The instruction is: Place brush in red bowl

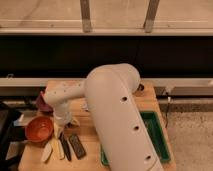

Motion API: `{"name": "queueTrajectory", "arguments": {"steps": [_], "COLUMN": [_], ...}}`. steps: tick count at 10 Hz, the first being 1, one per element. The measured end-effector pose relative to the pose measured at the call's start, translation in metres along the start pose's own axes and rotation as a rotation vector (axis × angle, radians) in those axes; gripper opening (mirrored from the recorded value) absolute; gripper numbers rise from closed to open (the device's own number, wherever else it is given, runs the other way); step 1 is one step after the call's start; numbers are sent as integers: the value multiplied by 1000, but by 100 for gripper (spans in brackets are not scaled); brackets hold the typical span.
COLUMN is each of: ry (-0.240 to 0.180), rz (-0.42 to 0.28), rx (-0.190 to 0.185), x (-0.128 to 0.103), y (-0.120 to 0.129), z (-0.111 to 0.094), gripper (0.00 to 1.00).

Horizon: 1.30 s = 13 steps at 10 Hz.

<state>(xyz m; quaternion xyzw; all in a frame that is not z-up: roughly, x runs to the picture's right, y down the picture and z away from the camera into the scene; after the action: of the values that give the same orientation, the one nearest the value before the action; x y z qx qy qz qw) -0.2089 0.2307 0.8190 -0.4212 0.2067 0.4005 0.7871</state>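
Observation:
The red bowl [39, 129] sits at the front left of the wooden table [85, 152]. The brush [65, 148], a slim tool with a black handle, lies on the table just right of the bowl, between pale cream strips [50, 150] and a flat black block [77, 145]. My gripper [60, 132] hangs at the end of the white arm, pointing down just above the far end of the brush and beside the bowl's right rim.
A dark purple bowl [42, 102] stands behind the red bowl, partly hidden by the arm. A green tray [156, 136] lies on the right of the table. My bulky white arm [117, 115] covers the table's middle.

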Motion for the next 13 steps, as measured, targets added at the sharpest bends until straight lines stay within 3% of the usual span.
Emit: {"name": "queueTrajectory", "arguments": {"steps": [5,6,8,11,13], "ry": [0,-1,-17,-108,-159], "rz": [6,5,17,89,101], "rx": [1,0,14,79,98], "x": [0,0,3,18,25], "y": [-4,-3,-7,-46,-55], "z": [-6,-6,-11,-53,-74], "gripper": [6,1,0,0,0]}}
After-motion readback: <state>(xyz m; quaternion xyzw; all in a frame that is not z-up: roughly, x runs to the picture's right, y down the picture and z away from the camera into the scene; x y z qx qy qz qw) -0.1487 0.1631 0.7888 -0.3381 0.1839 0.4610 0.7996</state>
